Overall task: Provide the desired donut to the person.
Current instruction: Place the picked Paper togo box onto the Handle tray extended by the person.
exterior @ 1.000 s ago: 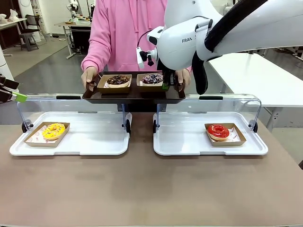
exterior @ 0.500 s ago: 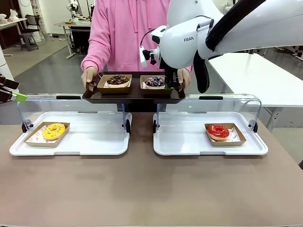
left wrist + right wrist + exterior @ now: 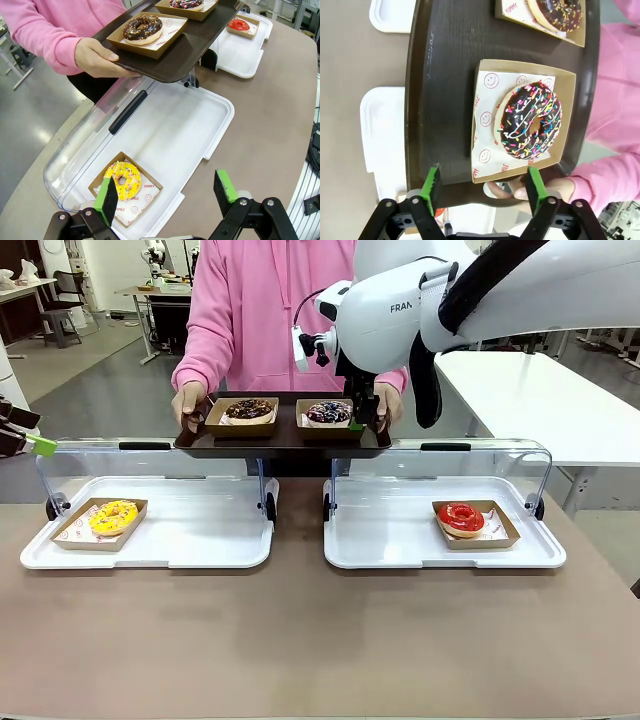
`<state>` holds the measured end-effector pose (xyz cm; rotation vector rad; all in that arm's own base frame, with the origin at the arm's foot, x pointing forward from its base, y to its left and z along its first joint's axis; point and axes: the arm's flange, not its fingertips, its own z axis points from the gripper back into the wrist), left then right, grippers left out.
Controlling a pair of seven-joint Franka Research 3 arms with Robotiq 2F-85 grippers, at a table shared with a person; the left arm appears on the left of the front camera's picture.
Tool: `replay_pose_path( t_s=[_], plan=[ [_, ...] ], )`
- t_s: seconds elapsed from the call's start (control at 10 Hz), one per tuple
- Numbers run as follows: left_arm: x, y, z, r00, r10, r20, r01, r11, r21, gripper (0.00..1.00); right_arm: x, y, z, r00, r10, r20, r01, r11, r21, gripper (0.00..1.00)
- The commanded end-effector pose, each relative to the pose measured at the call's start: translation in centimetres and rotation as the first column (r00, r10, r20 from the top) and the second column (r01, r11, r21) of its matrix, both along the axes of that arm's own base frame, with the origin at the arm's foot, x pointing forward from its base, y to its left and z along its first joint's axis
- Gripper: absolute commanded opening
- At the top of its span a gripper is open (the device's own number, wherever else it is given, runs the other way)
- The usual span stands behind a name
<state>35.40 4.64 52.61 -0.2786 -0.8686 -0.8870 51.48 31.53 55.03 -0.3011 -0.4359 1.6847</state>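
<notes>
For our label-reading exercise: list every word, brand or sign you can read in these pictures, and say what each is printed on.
"FRAN", cut off: casing of the white right robot arm.
"YUMMY": paper liner under the yellow sprinkled donut.
"YUMMY": liner under the chocolate donut with orange sprinkles.
Smiley faces: liner under the chocolate donut with rainbow sprinkles; its red words along the edge read "SMILE".

From my station I see a brown counter (image 3: 300, 640) running across the foreground, smooth and evenly lit. Beyond it the floor (image 3: 100, 390) is grey and glossy, catching soft reflections from overhead light. To the right stands a long white table (image 3: 540, 400), its top bare. Far back on the left there is a desk (image 3: 160, 295) cluttered with small items, a dark chair (image 3: 65, 310) near it, and a pale wall (image 3: 110, 265) behind.
</notes>
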Motion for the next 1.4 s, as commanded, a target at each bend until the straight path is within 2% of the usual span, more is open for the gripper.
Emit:
replay_pose_path(
  t_s=[0.0, 0.4, 0.5, 0.6, 1.3],
  plan=[
    [0.02, -0.1, -0.04, 1.0, 0.009, -0.002, -0.009, 1.0, -0.001, 1.0, 0.0, -0.8, 0.24, 0.999, 0.028, -0.038, -0.028, 1.0, 0.011, 1.0],
    [0.02, -0.1, -0.04, 1.0, 0.009, -0.002, -0.009, 1.0, -0.001, 1.0, 0.04, -1.07, 0.3, 0.995, 0.062, -0.082, -0.059, 0.998, 0.039, 1.0],
    [0.02, -0.1, -0.04, 1.0, 0.009, -0.002, -0.009, 1.0, -0.001, 1.0, 0.12, -1.26, 0.45, 0.987, 0.053, -0.15, -0.051, 0.999, 0.019, 1.0],
    [0.02, -0.1, -0.04, 1.0, 0.009, -0.002, -0.009, 1.0, -0.001, 1.0, -0.03, -0.37, -0.23, 0.997, 0.043, -0.058, -0.041, 0.999, 0.03, 1.0],
    [0.02, -0.1, -0.04, 1.0, 0.009, -0.002, -0.009, 1.0, -0.001, 1.0, -0.03, -0.37, -0.23, 0.997, 0.043, -0.058, -0.041, 0.999, 0.03, 1.0]
  ],
)
